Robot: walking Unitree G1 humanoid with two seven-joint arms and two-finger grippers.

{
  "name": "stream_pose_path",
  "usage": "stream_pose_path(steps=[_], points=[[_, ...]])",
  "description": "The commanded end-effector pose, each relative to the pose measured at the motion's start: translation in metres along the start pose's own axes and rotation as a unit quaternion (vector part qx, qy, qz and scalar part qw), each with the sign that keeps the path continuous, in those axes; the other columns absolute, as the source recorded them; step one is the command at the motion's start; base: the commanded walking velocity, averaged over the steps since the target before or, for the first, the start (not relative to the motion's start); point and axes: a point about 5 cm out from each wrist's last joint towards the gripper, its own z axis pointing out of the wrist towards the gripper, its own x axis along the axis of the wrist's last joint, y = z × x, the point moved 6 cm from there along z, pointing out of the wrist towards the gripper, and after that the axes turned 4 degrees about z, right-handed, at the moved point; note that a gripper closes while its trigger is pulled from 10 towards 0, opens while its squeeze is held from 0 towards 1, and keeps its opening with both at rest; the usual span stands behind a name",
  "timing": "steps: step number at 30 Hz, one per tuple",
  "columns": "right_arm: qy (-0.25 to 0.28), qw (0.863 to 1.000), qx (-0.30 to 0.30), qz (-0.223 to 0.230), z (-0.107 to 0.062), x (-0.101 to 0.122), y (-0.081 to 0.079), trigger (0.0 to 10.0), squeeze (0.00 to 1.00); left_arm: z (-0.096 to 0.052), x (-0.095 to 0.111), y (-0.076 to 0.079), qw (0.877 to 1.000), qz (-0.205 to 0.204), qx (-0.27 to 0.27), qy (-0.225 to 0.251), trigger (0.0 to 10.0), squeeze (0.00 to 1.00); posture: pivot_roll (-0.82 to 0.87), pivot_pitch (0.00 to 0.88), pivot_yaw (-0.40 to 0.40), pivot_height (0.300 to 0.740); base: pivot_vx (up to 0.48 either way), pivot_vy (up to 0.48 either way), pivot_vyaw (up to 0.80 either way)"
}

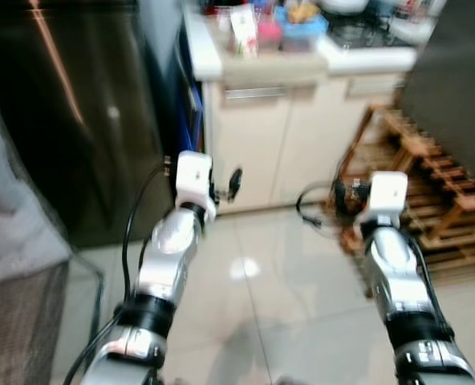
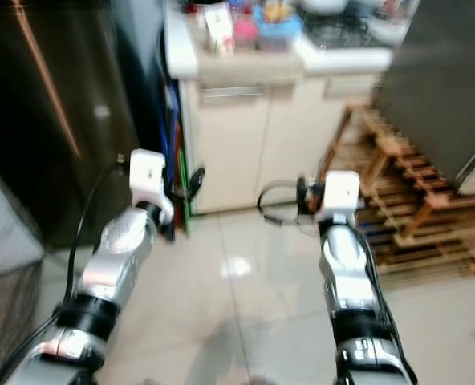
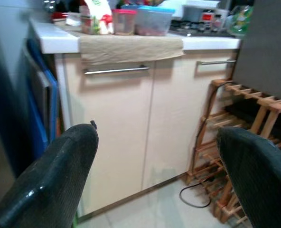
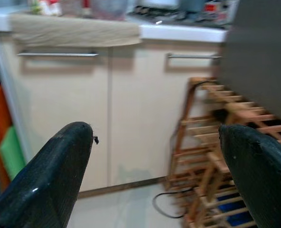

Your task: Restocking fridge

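Approaching: the robot faces a cream cabinet [image 1: 278, 144] with both arms raised and nothing in either end effector.
Landmark: the counter [image 1: 366, 60] on top of that cabinet, with a beige cloth [image 3: 131, 47] draped over its front edge.
Step in hand: by the look of it, the walk-up to collect stock; no item is lifted yet and no fridge door stands open.
Left end effector [image 3: 154, 175]: fingers spread wide, empty, held below the counter and in front of the cabinet door.
Right end effector [image 4: 164, 180]: also spread wide and empty, below the counter, pointed at the seam between cabinet and wooden rack [image 1: 430, 184].
Stock: a carton [image 1: 244, 30], a pink-lidded tub [image 3: 124, 21] and a blue-lidded container [image 3: 154, 20] stand together on the counter, above the cloth; labels are too blurred to read.
Fridge: the tall dark glossy panel [image 1: 69, 120] left of the counter is probably it, shut.
Beside the counter: blue boards [image 3: 41, 114] wedged between cabinet and dark panel; a cable [image 3: 195, 199] on the tiled floor [image 1: 278, 297] below.
Next move: likely raising an end effector above counter height and reaching to one container, closing on its sides without tipping its neighbours.
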Motion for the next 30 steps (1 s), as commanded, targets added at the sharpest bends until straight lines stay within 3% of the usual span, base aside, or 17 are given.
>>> stream_pose_path(steps=[1, 13, 30], points=[[0.007, 1.0, 0.006, 0.006, 0.0004, 0.0032, -0.0084, 10.0, 0.0, -0.0032, -0.007, -0.015, 1.0, 0.005, 0.019, -0.014, 10.0, 0.0, -0.05, 0.012, 0.001, 0.74, 0.0, 0.0, -0.67], [0.016, 1.0, 0.004, 0.013, -0.0004, 0.0066, -0.0051, 10.0, 0.0, -0.0062, -0.0152, -0.0222, 0.999, -0.004, 0.034, -0.026, 10.0, 0.0, -0.05, 0.019, -0.002, 0.74, 0.0, 0.0, -0.69], [0.017, 1.0, 0.012, 0.012, -0.0008, 0.0072, -0.007, 10.0, 0.0, -0.0051, -0.012, -0.022, 0.999, -0.004, 0.036, -0.016, 10.0, 0.0, -0.06, 0.012, -0.006, 0.74, 0.251, -0.397, -0.73]])
